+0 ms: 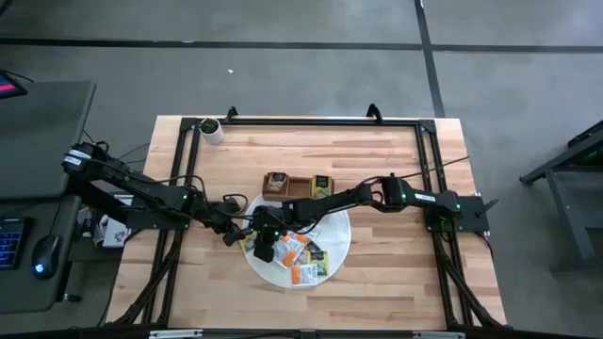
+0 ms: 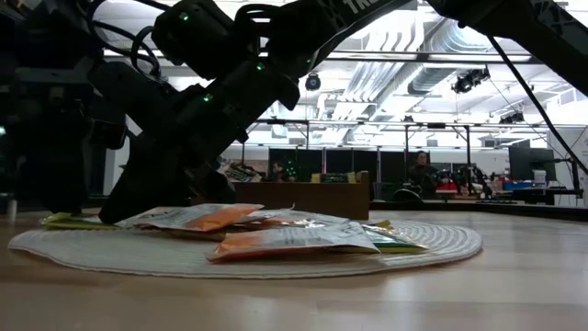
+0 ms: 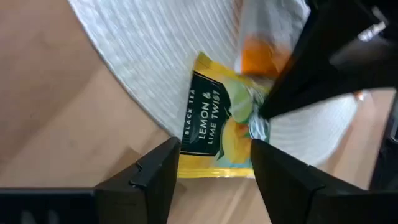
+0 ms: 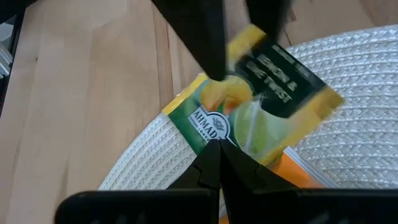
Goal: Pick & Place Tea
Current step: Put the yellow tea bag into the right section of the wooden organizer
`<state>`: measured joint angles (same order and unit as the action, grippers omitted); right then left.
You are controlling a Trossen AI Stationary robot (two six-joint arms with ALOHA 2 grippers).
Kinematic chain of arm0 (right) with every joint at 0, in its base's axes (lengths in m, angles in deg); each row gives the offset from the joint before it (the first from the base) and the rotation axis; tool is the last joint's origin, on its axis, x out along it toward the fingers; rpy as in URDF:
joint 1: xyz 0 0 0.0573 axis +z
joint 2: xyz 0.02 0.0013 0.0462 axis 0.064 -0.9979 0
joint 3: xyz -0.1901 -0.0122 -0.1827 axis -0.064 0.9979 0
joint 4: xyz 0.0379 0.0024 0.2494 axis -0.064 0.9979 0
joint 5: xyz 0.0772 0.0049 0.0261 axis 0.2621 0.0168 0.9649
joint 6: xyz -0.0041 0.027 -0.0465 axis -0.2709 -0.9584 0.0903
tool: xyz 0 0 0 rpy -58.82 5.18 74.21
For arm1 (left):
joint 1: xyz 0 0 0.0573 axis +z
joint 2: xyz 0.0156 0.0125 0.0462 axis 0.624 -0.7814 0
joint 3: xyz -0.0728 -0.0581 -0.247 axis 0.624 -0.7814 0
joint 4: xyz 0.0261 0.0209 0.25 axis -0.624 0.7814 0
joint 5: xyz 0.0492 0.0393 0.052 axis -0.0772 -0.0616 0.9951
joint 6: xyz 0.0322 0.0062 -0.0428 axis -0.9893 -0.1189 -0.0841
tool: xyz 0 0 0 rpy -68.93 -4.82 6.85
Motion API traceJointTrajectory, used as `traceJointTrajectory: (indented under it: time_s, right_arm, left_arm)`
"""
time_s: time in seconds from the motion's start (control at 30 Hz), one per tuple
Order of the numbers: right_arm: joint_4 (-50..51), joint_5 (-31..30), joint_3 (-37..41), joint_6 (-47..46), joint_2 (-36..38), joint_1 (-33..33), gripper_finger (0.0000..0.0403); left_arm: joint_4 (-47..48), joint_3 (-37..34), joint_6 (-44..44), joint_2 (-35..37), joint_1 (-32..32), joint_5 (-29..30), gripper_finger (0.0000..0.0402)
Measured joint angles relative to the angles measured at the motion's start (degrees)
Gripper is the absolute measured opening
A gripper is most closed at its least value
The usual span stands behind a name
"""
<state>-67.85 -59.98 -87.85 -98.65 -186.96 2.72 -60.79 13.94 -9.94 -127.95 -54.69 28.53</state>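
Converging on one spot, both arms are working the nine o'clock edge of the round white woven mat (image 1: 332,247) in the high view. The left claw (image 3: 214,163) is standing with its fingers spread either side of a yellow Lemon & Lime Twist black tea packet (image 3: 214,127), which is lying half on the mat rim, half over the bare worktop (image 1: 396,282). The fingers are flanking it, not yet squeezing it, as far as the left wrist view shows. The right claw (image 4: 219,163) is fully closed, its tips pressing down right at that same packet from the three o'clock side; whether it is pinning it or only touching, I cannot tell. The rest of the tea (image 2: 294,237) is sitting heaped on the mat, orange and green packets overlapping. The wooden tray (image 1: 297,185) is waiting at twelve o'clock from the mat, with packets already in its outer compartments.

Risks from here, by my reading: the two claws are very close together, so a closing move could knock one against the other. The packet is flat and slippery, so the fingers could slide over it, or catch a neighbouring packet and lift two.
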Motion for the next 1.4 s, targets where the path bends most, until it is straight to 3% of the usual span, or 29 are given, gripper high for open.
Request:
traceJointTrajectory:
  time_s: [0.5, 1.17, 1.4]
  right_arm:
    - [0.00, 0.12, 0.00, 0.00, 0.00, 0.00, 0.0000]
    - [-0.88, 1.36, 0.02, -1.50, 0.48, -0.02, 0.0002]
    - [1.11, 2.03, 0.13, -1.23, 2.94, -0.54, 0.0025]
  left_arm:
    - [-2.09, -0.06, -0.73, 0.07, -0.04, -4.06, 0.0005]
    - [-2.22, 0.05, -6.44, 1.19, -0.06, -4.88, 0.0000]
    - [-2.31, 0.16, -8.18, 1.19, -0.04, -3.80, 0.0000]
